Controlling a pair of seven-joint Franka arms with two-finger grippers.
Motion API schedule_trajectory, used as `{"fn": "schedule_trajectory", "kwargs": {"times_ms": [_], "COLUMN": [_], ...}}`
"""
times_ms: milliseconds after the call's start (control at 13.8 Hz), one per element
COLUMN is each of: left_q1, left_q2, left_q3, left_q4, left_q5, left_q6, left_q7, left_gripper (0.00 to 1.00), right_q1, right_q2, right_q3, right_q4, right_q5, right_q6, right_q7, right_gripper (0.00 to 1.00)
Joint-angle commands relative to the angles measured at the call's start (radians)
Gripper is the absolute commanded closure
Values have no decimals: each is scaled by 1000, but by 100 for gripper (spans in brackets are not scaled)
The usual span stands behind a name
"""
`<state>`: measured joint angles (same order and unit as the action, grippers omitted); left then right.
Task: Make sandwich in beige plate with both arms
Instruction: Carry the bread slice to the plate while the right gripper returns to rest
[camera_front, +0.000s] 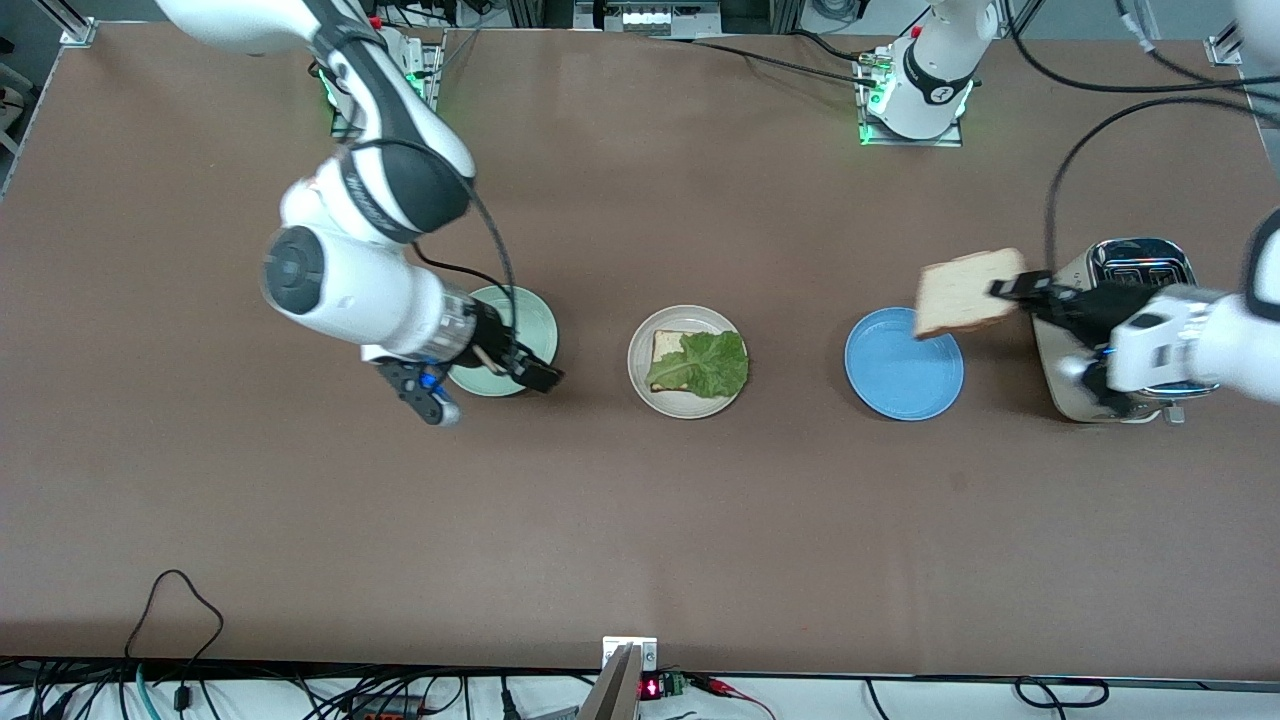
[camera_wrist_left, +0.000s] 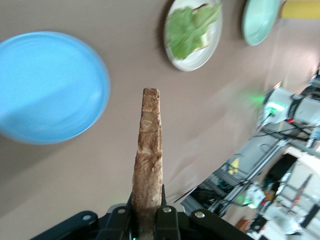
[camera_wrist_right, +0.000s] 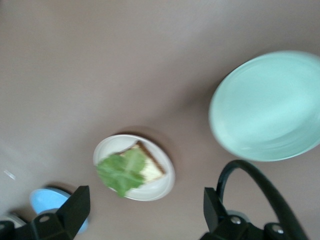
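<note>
Brown table (camera_front: 640, 520), three plates in a row: the sandwich is half made.

On the beige plate (camera_front: 660, 398) in the middle lie one bread slice (camera_front: 665, 347) and a lettuce leaf (camera_front: 708, 364); the top slice (camera_front: 965, 292) is missing, clenched by the left gripper (camera_front: 1010, 290) above the blue plate (camera_front: 903, 375)'s edge, it seems. The right gripper (camera_front: 490, 385) sweeps with fingers spread and empty over the mint-green plate (camera_front: 535, 315).

The desk (camera_front: 640, 520) is a matt brown surface, smooth and without shine. The toaster (camera_front: 1140, 262) looks like polished, glossy metal, while the bread slice (camera_front: 965, 292) has a rough, porous crust and the lettuce leaf (camera_front: 710, 364) is crinkled.
</note>
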<state>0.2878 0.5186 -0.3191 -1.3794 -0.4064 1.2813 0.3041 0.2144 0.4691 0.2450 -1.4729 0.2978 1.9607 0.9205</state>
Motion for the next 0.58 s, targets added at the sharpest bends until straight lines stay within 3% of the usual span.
{"fn": "schedule_trajectory", "kwargs": {"times_ms": [0, 145, 509], "left_q1": [-102, -165, -265], "left_q2": [67, 102, 215], "left_q3": [3, 3, 3], "left_q4": [2, 0, 0], "left_q5": [-102, -176, -331], "left_q6": [74, 139, 308], "left_q7": [-69, -79, -76], "left_gripper": [100, 100, 100], "right_q1": [-137, -200, -349], "right_q2": [-107, -162, -273], "right_q3": [10, 10, 7], "right_q4": [-70, -70, -70], "right_q5": [-20, -98, -265], "right_q6": [-147, -238, -301], "right_q7": [-296, -570, -875], "right_gripper": [0, 0, 0]}}
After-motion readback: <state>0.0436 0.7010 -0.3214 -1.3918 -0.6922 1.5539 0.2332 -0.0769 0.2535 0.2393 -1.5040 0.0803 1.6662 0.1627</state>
